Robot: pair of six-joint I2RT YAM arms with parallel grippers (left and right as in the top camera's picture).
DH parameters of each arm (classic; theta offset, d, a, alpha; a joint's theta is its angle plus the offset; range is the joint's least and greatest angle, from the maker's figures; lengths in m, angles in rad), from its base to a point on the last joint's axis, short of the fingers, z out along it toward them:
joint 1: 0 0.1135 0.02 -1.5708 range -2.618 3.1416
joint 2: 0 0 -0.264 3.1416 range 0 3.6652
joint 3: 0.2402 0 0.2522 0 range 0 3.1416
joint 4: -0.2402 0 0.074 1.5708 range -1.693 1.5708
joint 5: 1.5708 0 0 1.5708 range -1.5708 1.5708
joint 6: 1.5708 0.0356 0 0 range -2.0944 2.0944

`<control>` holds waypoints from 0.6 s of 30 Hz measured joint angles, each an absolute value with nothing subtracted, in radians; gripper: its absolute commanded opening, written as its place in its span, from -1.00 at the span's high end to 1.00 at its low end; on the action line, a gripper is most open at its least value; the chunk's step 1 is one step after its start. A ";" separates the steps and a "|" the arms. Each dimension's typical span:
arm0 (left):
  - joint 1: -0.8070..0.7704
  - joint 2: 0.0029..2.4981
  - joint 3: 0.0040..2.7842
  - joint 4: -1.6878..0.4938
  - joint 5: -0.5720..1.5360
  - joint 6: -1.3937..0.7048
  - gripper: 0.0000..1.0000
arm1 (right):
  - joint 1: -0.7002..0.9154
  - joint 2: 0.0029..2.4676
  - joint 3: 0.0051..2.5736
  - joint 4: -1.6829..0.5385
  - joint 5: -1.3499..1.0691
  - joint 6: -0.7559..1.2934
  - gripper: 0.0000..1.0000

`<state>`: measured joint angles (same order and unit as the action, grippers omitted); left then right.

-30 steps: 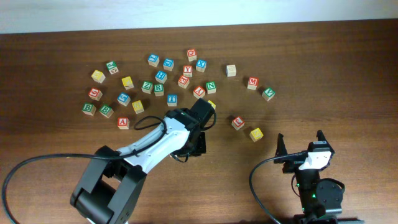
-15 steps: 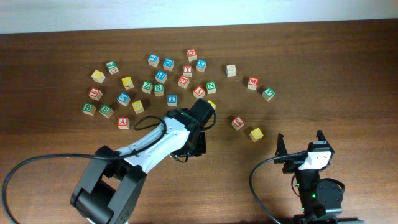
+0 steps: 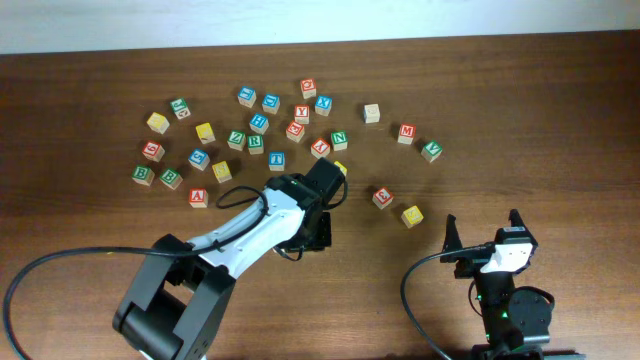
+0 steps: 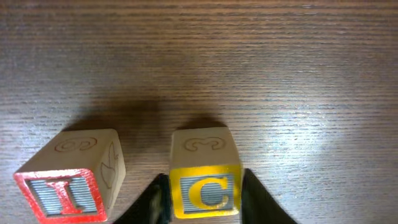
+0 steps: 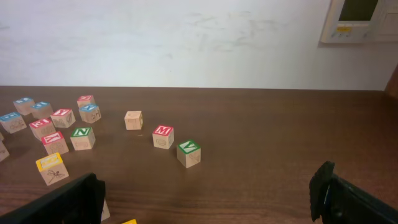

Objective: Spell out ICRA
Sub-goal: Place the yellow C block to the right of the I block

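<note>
In the left wrist view my left gripper (image 4: 205,198) is shut on the yellow "C" cube (image 4: 204,155), one dark finger against each side of it. The cube looks to sit on the table. The red "I" cube (image 4: 69,186) stands just to its left, a small gap apart. From overhead, a corner of another yellow cube (image 3: 341,168) peeks out past the left gripper (image 3: 335,177). The green "R" cube (image 3: 254,143) and the red "A" cube (image 3: 198,197) lie in the scatter to the left. My right gripper (image 3: 482,232) stands open at the front right, holding nothing.
Several other letter cubes spread across the far half of the table (image 3: 560,110). A red cube (image 3: 383,197) and a yellow cube (image 3: 411,214) lie between the arms. A red "M" cube (image 5: 163,136) and a green cube (image 5: 189,154) sit ahead of the right gripper (image 5: 208,199).
</note>
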<state>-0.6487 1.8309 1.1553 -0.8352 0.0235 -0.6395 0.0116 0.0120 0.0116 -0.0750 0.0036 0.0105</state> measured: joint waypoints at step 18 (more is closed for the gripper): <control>-0.649 1.831 1.155 -0.828 0.027 -0.606 0.07 | 0.012 0.012 0.012 -0.075 0.004 0.011 -0.97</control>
<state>-0.6487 1.8309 1.1553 -0.8284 0.0265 -0.6060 0.0116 0.0120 0.0116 -0.0753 0.0036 0.0109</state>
